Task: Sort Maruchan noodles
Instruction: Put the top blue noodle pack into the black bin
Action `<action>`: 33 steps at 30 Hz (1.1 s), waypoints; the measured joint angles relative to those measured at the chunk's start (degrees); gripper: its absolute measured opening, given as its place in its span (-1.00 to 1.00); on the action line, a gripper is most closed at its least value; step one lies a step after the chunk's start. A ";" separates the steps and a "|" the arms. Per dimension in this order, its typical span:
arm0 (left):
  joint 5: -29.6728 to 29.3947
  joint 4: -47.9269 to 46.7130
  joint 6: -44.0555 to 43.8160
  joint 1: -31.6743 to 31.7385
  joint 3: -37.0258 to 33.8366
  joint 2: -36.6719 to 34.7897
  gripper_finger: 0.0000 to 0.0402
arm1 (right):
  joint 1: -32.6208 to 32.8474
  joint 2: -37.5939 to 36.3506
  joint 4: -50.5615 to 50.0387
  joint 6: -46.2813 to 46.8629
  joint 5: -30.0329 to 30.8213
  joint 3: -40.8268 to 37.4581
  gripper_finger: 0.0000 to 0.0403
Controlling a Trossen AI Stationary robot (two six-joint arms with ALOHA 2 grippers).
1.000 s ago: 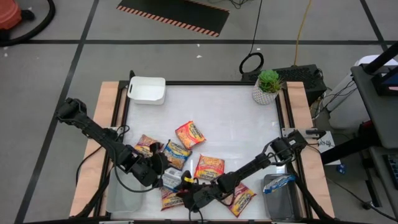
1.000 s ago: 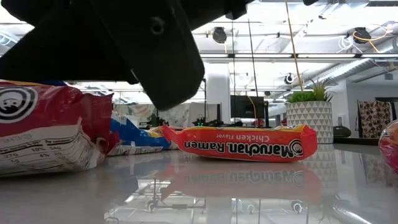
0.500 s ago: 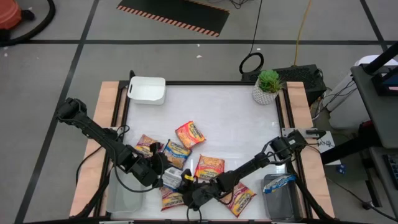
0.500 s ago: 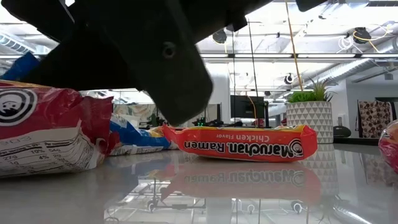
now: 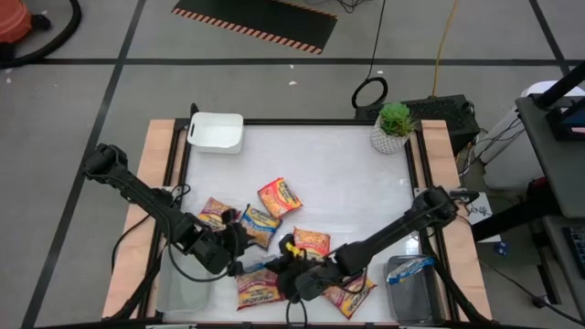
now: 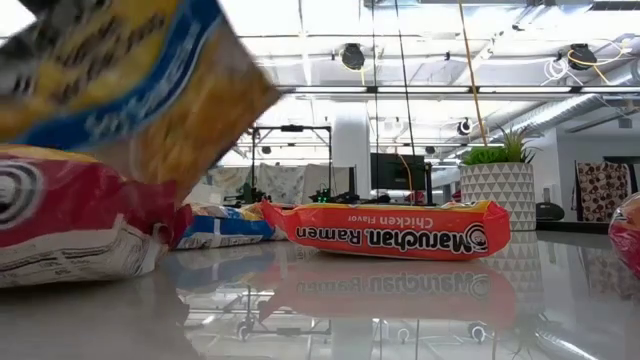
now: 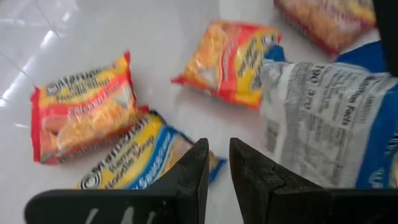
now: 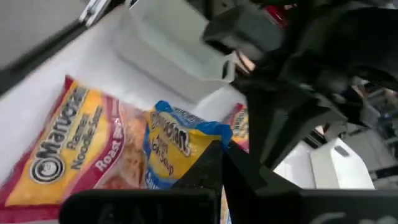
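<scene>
Several Maruchan noodle packets lie flat near the table's front: orange ones (image 5: 279, 196) (image 5: 308, 242), a blue one (image 5: 259, 224), dark red ones (image 5: 215, 212) (image 5: 259, 285). My right gripper (image 5: 279, 267) is shut on another blue packet (image 8: 177, 146), which also shows raised and tilted in the low view (image 6: 120, 90). My left gripper (image 7: 216, 152) hovers just left of it, its fingers a narrow gap apart with nothing between; the lifted packet's white printed back (image 7: 317, 124) hangs beside it. My right gripper pinches the blue packet between its two fingers (image 8: 208, 163) at one end, beside the crimped blue edge (image 8: 186, 127). The fingers come slanting down from the table's right side. The packet is lifted clear and tilted above the dark red packet (image 6: 70, 220).
A white bin (image 5: 217, 131) stands at the far left corner and a potted plant (image 5: 393, 126) at the far right. A clear bin (image 5: 409, 279) at the near right holds a blue packet; another clear bin (image 5: 183, 291) sits at the near left. The table's far half is bare.
My right gripper has shut on the blue packet and risen with it, a little toward the far edge. The packet has come off the table and now hangs tilted above the dark red one. My left gripper has kept its place.
</scene>
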 joint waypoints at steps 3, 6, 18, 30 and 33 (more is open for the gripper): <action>-2.36 3.83 1.51 0.00 0.00 0.00 -0.62 | -0.20 -2.19 -2.30 5.49 0.62 0.00 -1.00; -3.51 6.53 2.59 -0.22 0.00 0.00 -0.50 | -0.38 -3.74 -7.28 10.24 0.78 0.02 -1.00; -3.52 10.28 5.58 -3.76 0.00 0.00 0.53 | 2.55 -9.02 -21.64 18.63 13.19 0.02 -1.00; -9.99 26.10 17.00 -3.74 0.00 3.02 0.80 | 5.81 -12.12 -22.42 21.42 23.31 0.02 -1.00; -13.42 28.20 19.38 -3.44 0.00 4.55 0.80 | 6.39 -12.34 -22.22 21.92 27.02 0.04 -1.00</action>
